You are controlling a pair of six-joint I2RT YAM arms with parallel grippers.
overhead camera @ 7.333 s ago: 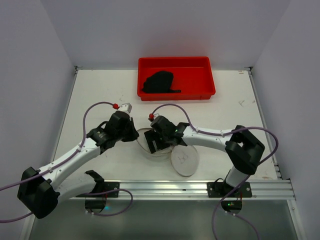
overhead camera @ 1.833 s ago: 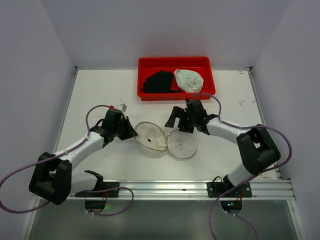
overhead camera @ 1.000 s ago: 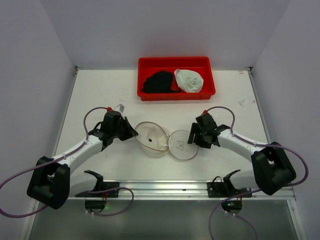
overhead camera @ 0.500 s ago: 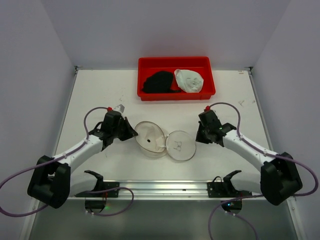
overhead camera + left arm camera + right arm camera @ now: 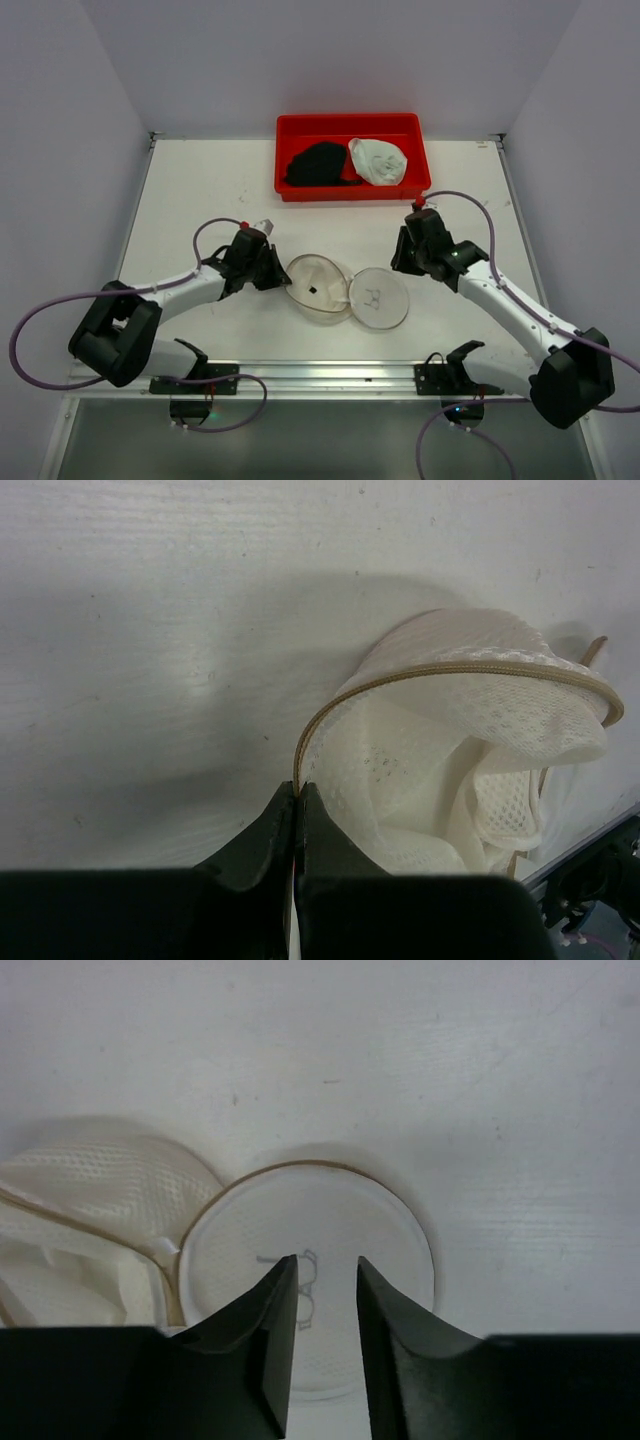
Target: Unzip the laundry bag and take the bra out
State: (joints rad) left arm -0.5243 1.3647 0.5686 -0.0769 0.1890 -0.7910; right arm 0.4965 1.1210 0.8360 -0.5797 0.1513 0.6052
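Done: laundry bag (image 5: 320,290) unzipped, bra (image 5: 318,163) in red tray (image 5: 350,121); nothing apparently left. Your left hand (image 5: 298,792) pinches the bag's rim, right hand (image 5: 325,1272) spread.

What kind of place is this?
Probably a robot lab bench, not a home: a left arm and right arm bolted to a metal rail, plain white walls boxing in the table.

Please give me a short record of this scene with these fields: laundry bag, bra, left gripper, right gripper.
laundry bag: unzipped, lying open in two round halves
bra: out of the bag, in the red tray, beside a black cloth
left gripper: shut on the bag's rim
right gripper: open, over the flat half
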